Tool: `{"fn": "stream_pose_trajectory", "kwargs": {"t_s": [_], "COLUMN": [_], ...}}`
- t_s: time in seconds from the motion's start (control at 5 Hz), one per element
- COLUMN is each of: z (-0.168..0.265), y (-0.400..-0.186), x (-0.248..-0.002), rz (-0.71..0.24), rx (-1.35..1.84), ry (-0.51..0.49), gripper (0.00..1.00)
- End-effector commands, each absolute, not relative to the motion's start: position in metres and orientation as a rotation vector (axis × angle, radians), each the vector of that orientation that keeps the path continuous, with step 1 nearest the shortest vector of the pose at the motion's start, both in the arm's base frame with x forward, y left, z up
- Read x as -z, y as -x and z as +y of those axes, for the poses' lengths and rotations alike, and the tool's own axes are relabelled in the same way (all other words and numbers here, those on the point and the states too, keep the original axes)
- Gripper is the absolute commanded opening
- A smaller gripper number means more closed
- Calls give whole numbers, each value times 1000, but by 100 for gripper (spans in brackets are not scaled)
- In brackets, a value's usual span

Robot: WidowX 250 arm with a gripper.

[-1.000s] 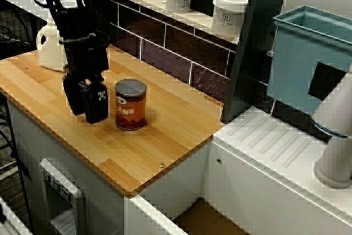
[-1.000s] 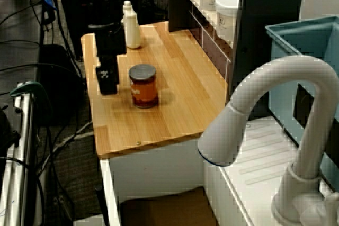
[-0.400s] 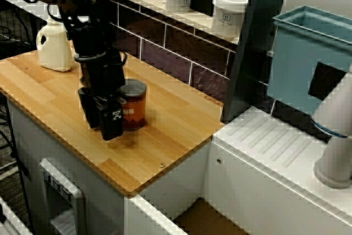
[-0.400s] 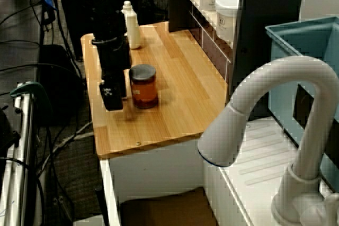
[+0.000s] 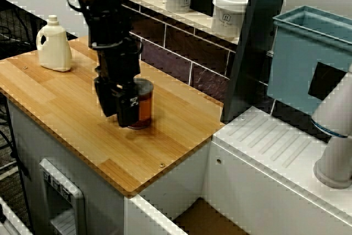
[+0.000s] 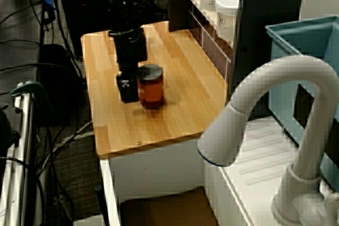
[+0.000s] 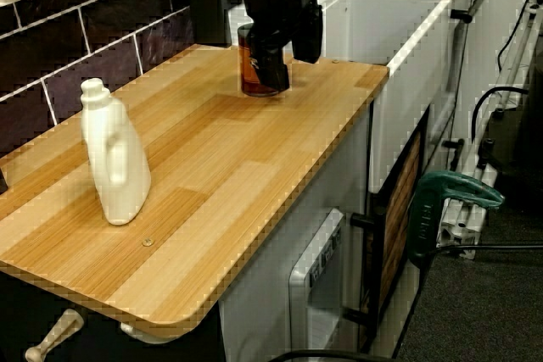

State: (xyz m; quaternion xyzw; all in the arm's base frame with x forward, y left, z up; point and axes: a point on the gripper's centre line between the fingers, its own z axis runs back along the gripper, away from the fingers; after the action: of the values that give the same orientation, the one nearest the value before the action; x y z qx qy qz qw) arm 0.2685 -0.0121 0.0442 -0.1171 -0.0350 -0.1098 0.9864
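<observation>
**View across the tabletop toward the tiled wall**
- Can [image 5: 145,108]: amber label, grey lid, upright at mid-frame on the wooden tabletop [image 5: 55,94].
- Pincer [image 5: 118,111]: black, hanging low at the can's left, covering that side and apparently touching it.
- Cream bottle [image 5: 53,45]: upper left, well apart.
- White tubs [image 5: 229,13]: on the tiled shelf along the top.
- Teal bin [image 5: 308,59]: far right.

**View past the tap**
- Can [image 6: 152,87]: left of centre, base flat on the tabletop.
- Pincer [image 6: 127,89]: just beside the can on its left, one finger against the wall. The other finger is not made out.
- White tap [image 6: 265,109]: fills the lower right.

**View along the tabletop from the bottle end**
- Pincer [image 7: 290,61]: upper centre, in front of the can [image 7: 246,65].
- Bottle [image 7: 114,163]: upright at lower left.

**Pincer state:** its fingers are parted, and nothing shows between them.

**Progress, as judged:** the approach to the can is made and contact at its side is likely. The can is not clasped and not lifted.
</observation>
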Motion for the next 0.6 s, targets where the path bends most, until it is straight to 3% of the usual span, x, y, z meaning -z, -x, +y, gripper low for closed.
{"fn": "stream_pose_trajectory", "kwargs": {"t_s": [0.0,0.4], "z": [-5,-3], "y": [-291,-296], "x": [-50,-53], "rz": [-82,-74], "rx": [202,195], "ry": [238,257], "gripper": [100,100]}}
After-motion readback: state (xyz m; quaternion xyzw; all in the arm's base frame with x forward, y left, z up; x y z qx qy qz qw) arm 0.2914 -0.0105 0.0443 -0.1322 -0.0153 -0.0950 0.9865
